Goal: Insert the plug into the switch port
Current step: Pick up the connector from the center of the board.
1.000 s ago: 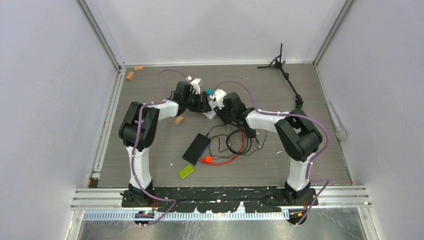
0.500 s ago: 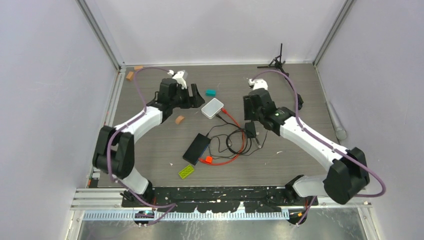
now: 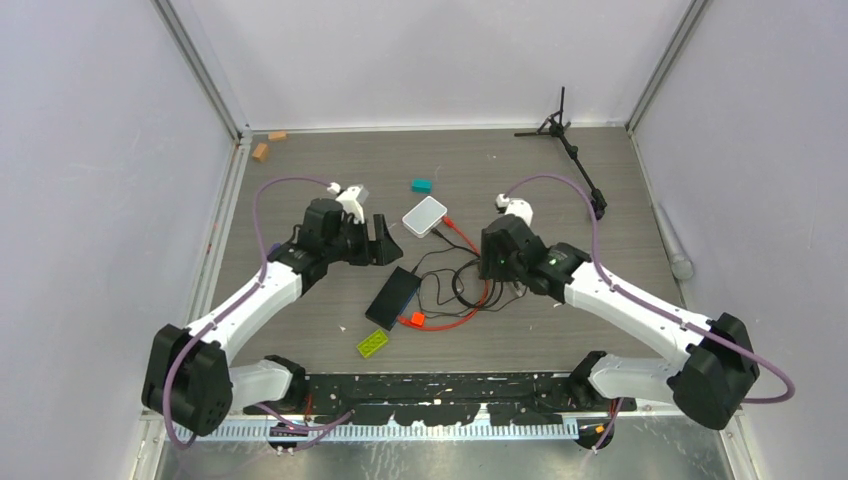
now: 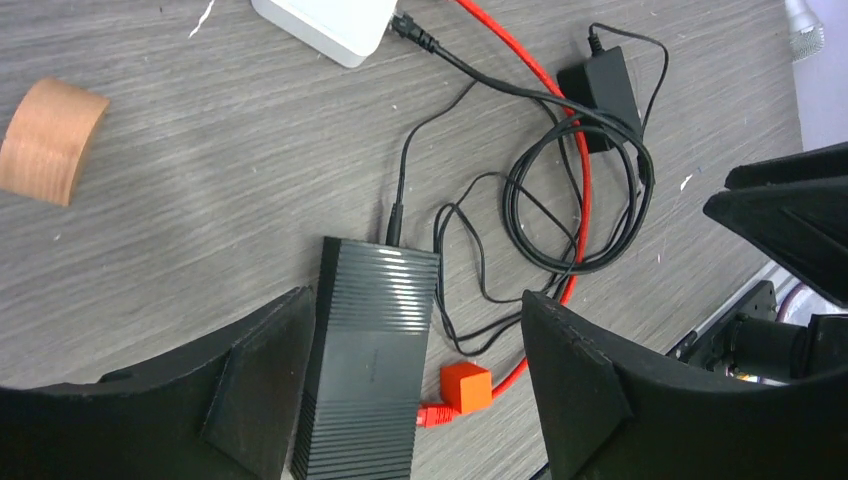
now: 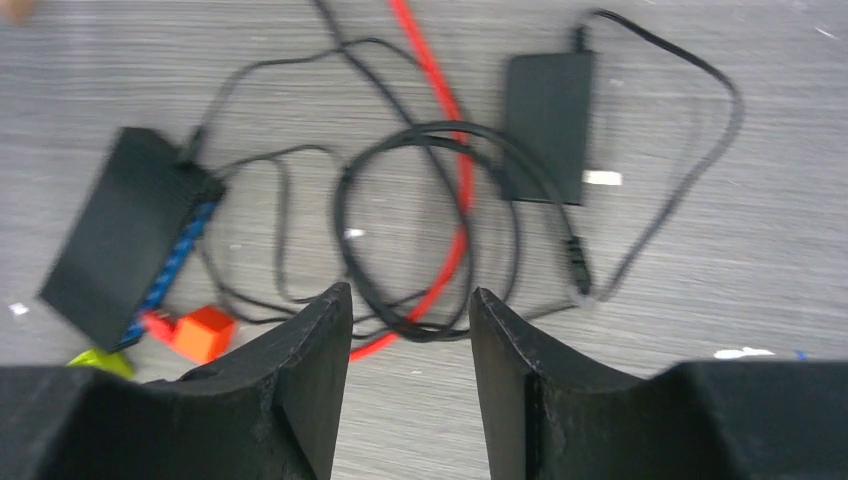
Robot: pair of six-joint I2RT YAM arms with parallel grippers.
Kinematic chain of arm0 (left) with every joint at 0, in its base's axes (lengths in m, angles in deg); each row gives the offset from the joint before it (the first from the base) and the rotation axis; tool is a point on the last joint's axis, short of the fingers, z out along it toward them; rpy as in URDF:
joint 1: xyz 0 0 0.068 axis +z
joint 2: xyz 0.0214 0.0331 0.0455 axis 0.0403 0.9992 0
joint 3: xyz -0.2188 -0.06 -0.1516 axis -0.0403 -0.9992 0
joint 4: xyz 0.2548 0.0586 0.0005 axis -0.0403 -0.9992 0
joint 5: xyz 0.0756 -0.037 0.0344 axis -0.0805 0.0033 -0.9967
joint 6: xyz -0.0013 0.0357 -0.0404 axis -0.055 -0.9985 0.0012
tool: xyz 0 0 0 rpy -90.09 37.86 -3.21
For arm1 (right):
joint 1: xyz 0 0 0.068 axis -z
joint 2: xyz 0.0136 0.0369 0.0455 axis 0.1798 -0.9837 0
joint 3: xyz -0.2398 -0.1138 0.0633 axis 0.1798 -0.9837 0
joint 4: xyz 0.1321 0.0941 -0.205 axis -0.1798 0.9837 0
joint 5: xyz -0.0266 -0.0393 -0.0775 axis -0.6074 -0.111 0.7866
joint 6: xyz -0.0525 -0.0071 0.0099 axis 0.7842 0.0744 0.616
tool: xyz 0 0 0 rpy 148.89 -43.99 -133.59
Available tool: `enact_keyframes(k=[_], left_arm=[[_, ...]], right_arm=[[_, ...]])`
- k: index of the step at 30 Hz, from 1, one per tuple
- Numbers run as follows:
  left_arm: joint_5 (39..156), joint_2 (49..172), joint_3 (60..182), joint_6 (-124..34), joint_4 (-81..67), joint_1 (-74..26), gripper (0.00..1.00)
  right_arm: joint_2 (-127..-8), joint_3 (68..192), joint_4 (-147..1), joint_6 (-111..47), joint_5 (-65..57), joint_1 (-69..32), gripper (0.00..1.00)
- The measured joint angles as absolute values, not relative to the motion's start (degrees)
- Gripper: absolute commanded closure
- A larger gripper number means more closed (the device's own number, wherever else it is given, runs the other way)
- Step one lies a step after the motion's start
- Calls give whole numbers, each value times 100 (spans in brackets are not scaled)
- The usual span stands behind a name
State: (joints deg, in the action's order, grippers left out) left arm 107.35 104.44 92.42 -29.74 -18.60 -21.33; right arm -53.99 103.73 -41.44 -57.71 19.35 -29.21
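Red-orange cable (image 5: 464, 190) looped over the middle of the table (image 3: 620, 200), plug (image 3: 448, 222) at its far end, tip against the near-right side of the white switch (image 3: 425, 215). Cannot tell from above whether seated in the port or only touching it; out of shot in both wrist views, just the cable there, running off the far edge. Long axis of the plug on a diagonal, far-left to near-right, in line with the stretch of cable behind it, so any push home to go far-left along that line. From the left fingers (image 4: 255, 395), off to the right and a little far, past the near corner of the switch; from the right fingers (image 5: 305, 395), off to the left and far. About equally near to both, neither touching plug, cable or switch. Left fingers spread wide with nothing between, hanging over bare table just beyond the far end of the black box. Right fingers apart by a narrower gap, likewise bare, over the cable beside the power brick (image 5: 545, 125). Judged better placed for the push: right fingers, already on the cable side and roughly behind the axis of the plug; left fingers better kept for steadying the switch from its far-left side.
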Motion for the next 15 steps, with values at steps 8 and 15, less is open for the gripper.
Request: enact_keyframes(k=[8,15], left_arm=[[10733,10110,9056,-2924,-2192,-2137,23],[10715,10110,9002,-2830,-2258,-2148,24]], right_arm=[[-5611,10329,-5263,-6772,2947,-4003,52],[-6343,10043,-5877,-7378,3260,-3787,60]])
